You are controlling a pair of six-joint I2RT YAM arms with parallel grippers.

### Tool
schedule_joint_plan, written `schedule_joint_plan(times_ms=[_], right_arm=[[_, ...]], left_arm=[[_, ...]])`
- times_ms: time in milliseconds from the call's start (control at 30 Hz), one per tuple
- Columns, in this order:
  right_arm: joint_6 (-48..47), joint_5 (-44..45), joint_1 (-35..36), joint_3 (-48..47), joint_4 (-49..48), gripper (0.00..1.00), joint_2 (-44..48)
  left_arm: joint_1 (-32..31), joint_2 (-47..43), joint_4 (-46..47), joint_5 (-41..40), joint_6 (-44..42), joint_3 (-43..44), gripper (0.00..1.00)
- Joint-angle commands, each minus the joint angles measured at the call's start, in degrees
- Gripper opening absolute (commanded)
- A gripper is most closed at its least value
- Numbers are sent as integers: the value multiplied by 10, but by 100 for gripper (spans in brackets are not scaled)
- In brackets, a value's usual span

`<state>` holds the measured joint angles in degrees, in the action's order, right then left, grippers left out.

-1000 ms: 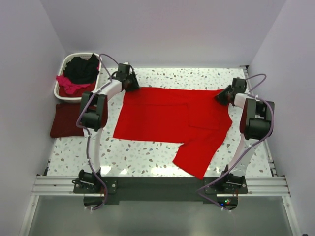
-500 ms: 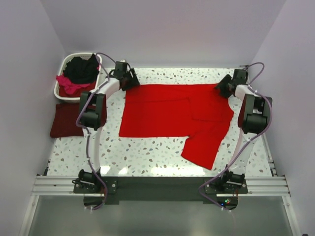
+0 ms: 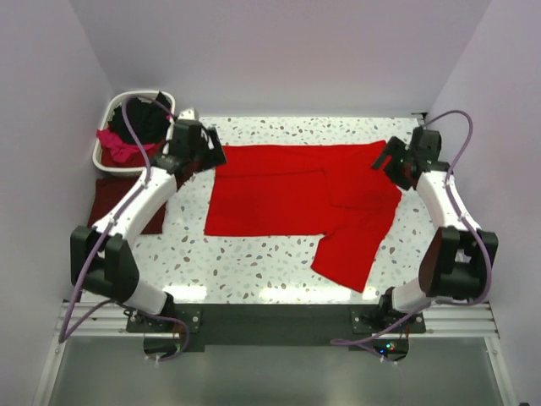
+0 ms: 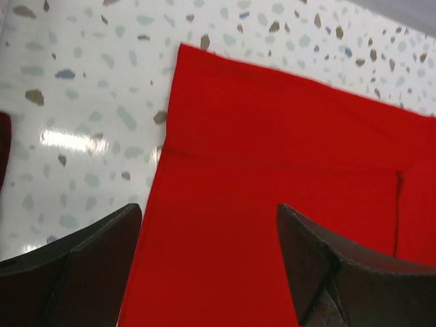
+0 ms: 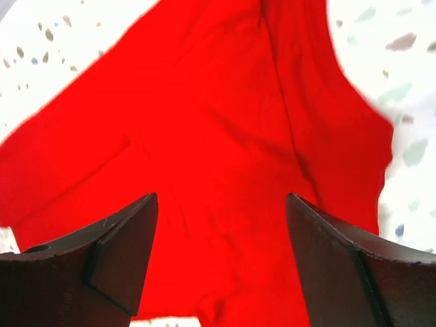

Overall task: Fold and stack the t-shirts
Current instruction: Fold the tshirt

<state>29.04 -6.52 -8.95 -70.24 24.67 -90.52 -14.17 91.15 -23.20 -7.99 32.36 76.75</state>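
A bright red t-shirt [image 3: 296, 190] lies spread flat on the speckled table, with one sleeve [image 3: 347, 249] trailing toward the near edge. My left gripper [image 3: 211, 157] hovers open over the shirt's far left corner. In the left wrist view, red cloth [image 4: 272, 170] fills the gap of the left gripper [image 4: 210, 225] but is not pinched. My right gripper [image 3: 389, 161] stands open over the far right corner. The right wrist view shows the wrinkled shirt [image 5: 218, 122] under the right gripper [image 5: 221, 204]. A folded dark maroon t-shirt [image 3: 108, 196] lies at the left, partly under my left arm.
A white laundry basket [image 3: 139, 93] sits at the far left corner with a black t-shirt [image 3: 144, 118] and a magenta-pink one [image 3: 118, 145] inside. Walls close in the table on three sides. Bare speckled tabletop [image 3: 254, 262] shows in front of the red shirt.
Both grippers have opened and let go of the red shirt's far corners after dragging it toward the back. The shirt now lies still, and both arms have drawn outward.
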Motion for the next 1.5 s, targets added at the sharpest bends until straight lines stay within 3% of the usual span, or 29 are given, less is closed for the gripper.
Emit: schedule_joint_plan(times_ms=[0,233,400,533,1233,1333,1467], right_arm=[[-25,23,31,76,50,79,88],[-34,21,108,196,77,79,233],[-36,-8,123,266,76,79,282],[-44,-26,124,291,74,79,293],[-73,-13,124,324,68,78,311],[-67,-2,123,329,65,78,314],[-58,33,123,324,82,77,308]], left_arm=[[-46,-66,-61,-58,2,-111,85],[-89,-182,-99,-74,42,-313,81],[-91,-192,-61,-57,62,-377,76],[-92,-169,-37,-76,74,-381,67],[-91,-77,25,-135,135,-375,42],[-91,-71,33,-136,136,-383,35],[-91,-71,21,-121,136,-381,8]])
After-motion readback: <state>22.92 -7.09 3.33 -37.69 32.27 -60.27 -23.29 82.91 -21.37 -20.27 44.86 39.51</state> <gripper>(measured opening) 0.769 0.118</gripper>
